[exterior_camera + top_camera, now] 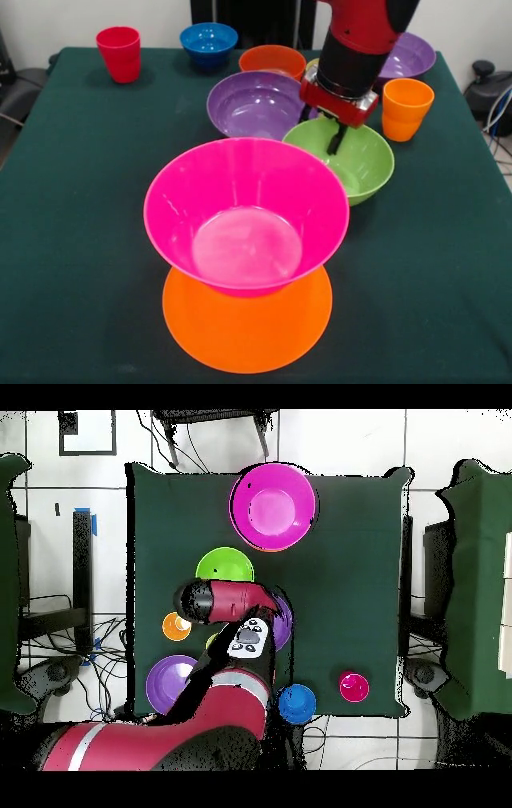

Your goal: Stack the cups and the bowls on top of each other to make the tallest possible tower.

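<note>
The tower stands at the table's front: a large hot pink bowl (246, 212) (273, 506) upright on an upturned orange bowl (248, 320). Behind it to the right sits the lime green bowl (356, 164) (225, 567). My gripper (320, 128) hangs open over its far rim, one finger (335, 142) dipping inside the bowl and the other outside it. A purple bowl (252, 104) lies left of the gripper. An orange cup (406, 108) (177, 626) stands on its right. In the overhead view the arm hides the gripper.
Along the far edge stand a red cup (119, 53) (353, 685), a small blue bowl (209, 40) (297, 702), a small red-orange bowl (272, 60) and a second purple bowl (410, 54) (172, 681). The green cloth table (72, 240) ends close to the tower's base.
</note>
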Robot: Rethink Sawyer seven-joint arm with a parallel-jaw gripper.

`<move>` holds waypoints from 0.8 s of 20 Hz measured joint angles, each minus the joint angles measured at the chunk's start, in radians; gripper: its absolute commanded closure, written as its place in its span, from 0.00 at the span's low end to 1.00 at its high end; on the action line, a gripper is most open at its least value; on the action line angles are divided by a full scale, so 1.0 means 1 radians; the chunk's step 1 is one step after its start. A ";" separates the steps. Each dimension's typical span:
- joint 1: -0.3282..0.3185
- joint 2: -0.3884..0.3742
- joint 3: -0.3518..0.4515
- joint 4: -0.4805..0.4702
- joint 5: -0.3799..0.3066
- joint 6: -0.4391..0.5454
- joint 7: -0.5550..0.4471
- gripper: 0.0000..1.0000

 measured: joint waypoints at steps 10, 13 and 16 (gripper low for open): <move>0.062 0.033 -0.049 -0.027 0.061 0.017 0.010 0.00; 0.072 0.047 -0.055 -0.047 0.080 0.022 0.010 0.00; 0.077 0.057 -0.058 -0.062 0.097 0.026 0.010 0.00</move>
